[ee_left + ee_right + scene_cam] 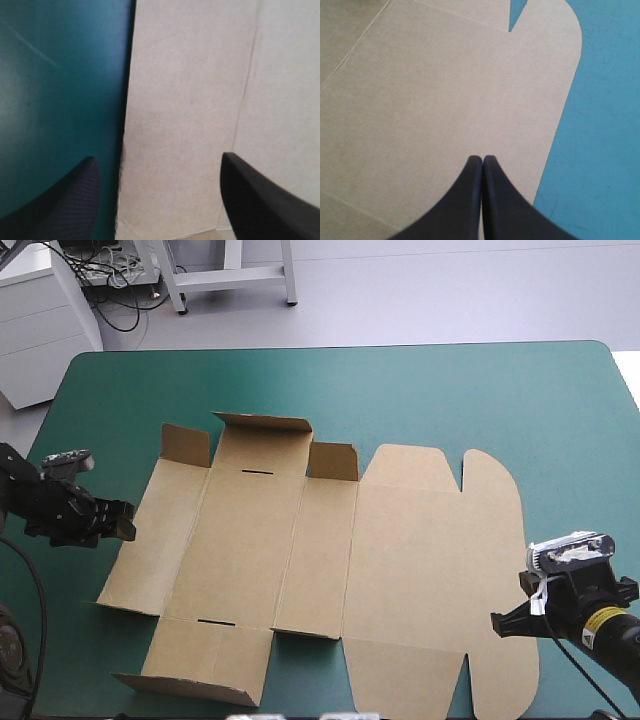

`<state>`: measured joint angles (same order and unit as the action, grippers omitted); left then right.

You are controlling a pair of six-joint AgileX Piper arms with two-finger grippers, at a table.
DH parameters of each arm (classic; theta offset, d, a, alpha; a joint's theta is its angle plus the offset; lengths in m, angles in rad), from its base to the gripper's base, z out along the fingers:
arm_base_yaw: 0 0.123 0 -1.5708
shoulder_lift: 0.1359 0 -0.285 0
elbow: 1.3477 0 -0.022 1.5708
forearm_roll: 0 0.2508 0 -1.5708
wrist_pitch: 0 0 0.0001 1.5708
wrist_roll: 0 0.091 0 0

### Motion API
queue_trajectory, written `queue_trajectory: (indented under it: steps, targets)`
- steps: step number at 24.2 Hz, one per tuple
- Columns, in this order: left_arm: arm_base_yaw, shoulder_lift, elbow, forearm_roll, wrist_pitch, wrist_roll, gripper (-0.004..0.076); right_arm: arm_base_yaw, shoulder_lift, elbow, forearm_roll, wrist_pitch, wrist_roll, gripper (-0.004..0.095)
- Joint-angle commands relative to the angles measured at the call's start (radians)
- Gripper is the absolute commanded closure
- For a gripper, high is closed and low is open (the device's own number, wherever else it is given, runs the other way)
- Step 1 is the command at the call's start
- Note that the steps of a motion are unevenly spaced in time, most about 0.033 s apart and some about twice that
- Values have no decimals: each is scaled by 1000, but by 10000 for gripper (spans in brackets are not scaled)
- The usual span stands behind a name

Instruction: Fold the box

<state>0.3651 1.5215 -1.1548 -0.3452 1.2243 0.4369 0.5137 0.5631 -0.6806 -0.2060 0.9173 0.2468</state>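
The brown box (330,560) lies as a cut sheet across the middle of the teal-green table, mostly flat, with three small flaps along its far edge standing up. My left gripper (125,522) is open at the sheet's left edge; in the left wrist view its black fingers (260,205) straddle that edge of the box (190,115). My right gripper (508,623) is shut and hovers over the rounded right flap near the table's front. In the right wrist view its fingertips (482,161) meet over the box (440,100), close to the flap's curved edge.
Bare teal-green cover (400,390) stretches behind the sheet to the far edge, with more (580,470) to its right. A near flap at the front left (190,685) is slightly lifted close to the table's front edge.
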Motion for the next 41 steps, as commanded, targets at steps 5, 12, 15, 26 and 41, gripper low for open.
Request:
queue_trajectory:
  steps: [5, 12, 15, 26, 41]
  targets:
    - [1, 25, 8, -38, 80, 11, 244, -6, 2, -23, -15, -52, -10, 931]
    - [1, 59, 91, -109, 80, 36, 244, -6, 2, -23, -15, -52, -10, 931]
    - [1, 59, 110, -90, 80, 36, 244, -6, 2, -23, -15, -52, -10, 931]
    - [1, 59, -21, 81, 80, -78, 244, -6, 2, -23, -15, -30, -17, 931]
    - [0, 59, 124, -136, 82, -37, 244, -6, 2, -23, 34, -26, -107, 931]
